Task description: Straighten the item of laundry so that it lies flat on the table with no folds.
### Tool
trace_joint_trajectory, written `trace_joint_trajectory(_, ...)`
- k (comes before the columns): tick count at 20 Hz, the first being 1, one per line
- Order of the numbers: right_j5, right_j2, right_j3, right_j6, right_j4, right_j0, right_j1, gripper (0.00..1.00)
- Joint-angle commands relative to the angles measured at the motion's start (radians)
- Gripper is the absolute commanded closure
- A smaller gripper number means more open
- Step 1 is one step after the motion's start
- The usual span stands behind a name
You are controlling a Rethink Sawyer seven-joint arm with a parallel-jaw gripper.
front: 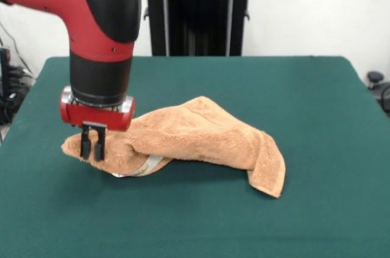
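The orange-tan towel (195,133) lies crumpled in a long folded heap on the dark green table (304,99), left of centre. Its right end folds down into a flap towards the front. A pale band or tag (146,165) peeks out under its front left edge. My gripper (92,151) hangs from the red and black arm over the towel's left end. Its two black fingers (86,147) stand close together, pinched on the towel's left corner, which sits slightly raised off the table.
The robot's black pedestal (198,14) stands behind the table's far edge. Green tabletop stretches wide to the right of the towel and in front of it. Dark gear shows past the left edge (9,87) and the right edge (378,84).
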Motion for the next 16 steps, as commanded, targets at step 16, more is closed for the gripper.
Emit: trace_joint_trajectory(16, 0.271, -0.020, 0.276, 0.191, 0.123, 0.233, -0.217, 1.00)
